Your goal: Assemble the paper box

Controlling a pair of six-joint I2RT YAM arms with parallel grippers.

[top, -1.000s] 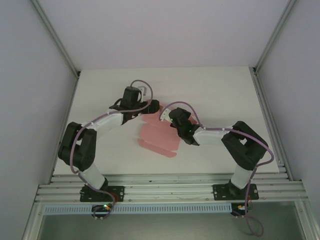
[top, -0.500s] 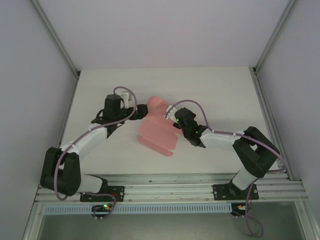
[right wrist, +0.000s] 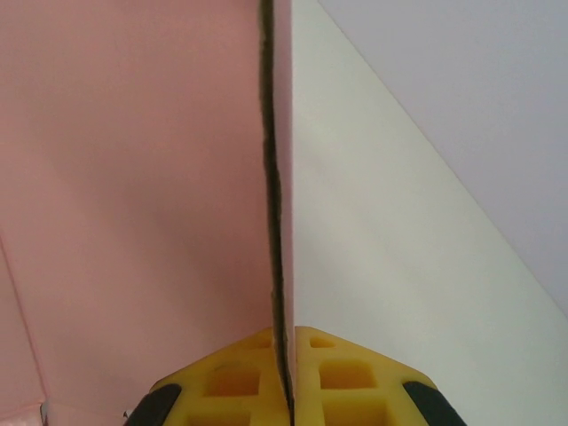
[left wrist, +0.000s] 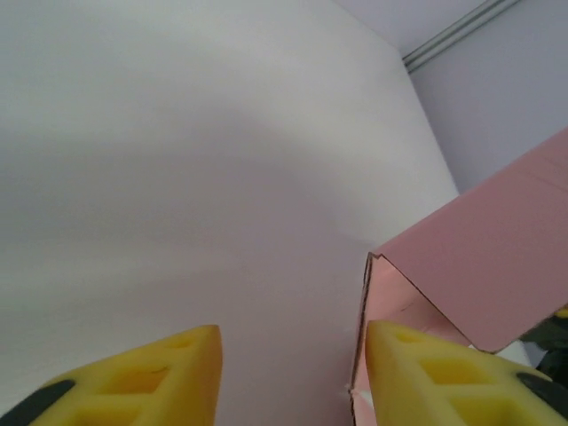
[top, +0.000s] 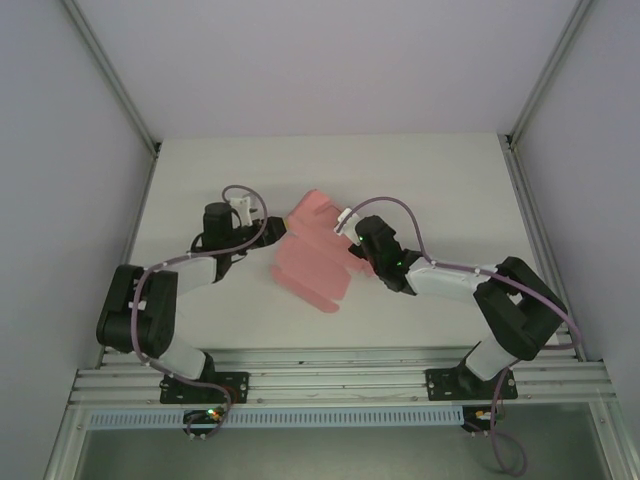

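- paper box (top: 308, 262): partly folded pink card, mid-table, far panel lifted.
- right gripper (right wrist: 284, 359): pinching the card's edge, at the box's 3 o'clock.
- left gripper (left wrist: 293, 373): fingers spread, empty, at the box's 10 o'clock.

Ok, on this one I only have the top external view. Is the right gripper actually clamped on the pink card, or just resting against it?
Observer: Clamped. In the right wrist view the right gripper is shut on the paper box; one panel runs edge-on between its yellow pads.
Operator: And the other arm, holding anything?
Observer: No. The left gripper is open, with bare table between its fingers.
Operator: How near is it to the card?
Observer: A folded corner of the box sits right beside one finger; I cannot tell whether they touch.
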